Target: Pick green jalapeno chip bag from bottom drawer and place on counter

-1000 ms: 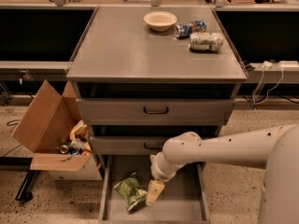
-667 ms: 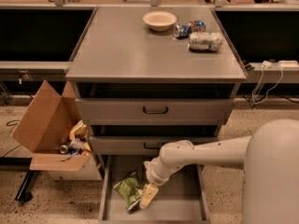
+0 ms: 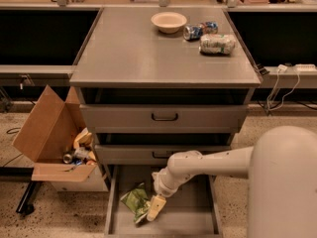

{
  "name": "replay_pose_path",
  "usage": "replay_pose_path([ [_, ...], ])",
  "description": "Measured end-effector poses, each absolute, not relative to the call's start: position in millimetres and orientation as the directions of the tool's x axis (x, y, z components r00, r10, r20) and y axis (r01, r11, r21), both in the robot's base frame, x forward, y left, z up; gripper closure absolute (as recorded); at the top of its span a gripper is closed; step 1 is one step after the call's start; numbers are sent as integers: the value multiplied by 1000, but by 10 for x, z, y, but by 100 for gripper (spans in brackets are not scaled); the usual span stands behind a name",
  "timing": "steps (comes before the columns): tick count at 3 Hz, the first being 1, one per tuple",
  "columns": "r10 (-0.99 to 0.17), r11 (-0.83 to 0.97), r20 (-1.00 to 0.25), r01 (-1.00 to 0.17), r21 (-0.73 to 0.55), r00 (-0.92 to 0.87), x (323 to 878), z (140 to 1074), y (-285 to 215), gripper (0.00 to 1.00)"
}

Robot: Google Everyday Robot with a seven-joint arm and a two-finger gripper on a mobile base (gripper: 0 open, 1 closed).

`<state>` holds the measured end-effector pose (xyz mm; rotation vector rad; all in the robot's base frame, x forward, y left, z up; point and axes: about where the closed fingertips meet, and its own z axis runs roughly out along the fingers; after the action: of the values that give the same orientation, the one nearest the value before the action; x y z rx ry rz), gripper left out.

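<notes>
The green jalapeno chip bag (image 3: 134,201) lies wrinkled on the floor of the open bottom drawer (image 3: 193,217), left of centre. My white arm reaches in from the right, and my gripper (image 3: 154,208) points down into the drawer, touching the bag's right edge. The grey counter (image 3: 129,48) tops the cabinet above.
Toward the counter's back sit a cream bowl (image 3: 169,21), a blue drink can (image 3: 194,31) and a whitish cylindrical packet (image 3: 217,43). Two shallower drawers with black handles (image 3: 164,117) are above. An open cardboard box (image 3: 49,138) with trash stands at the left on the floor.
My arm has shifted left and lowered, bringing the gripper down against the bag's right edge. The bag still lies in the drawer.
</notes>
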<state>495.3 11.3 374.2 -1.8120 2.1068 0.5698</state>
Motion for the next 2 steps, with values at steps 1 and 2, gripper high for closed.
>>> replay_pose_path([
  [1, -852, 140, -493, -984, 107, -175, 5106, 3326, 175, 0],
  [2, -837, 163, -509, -980, 117, -200, 5234, 2964, 200, 0],
])
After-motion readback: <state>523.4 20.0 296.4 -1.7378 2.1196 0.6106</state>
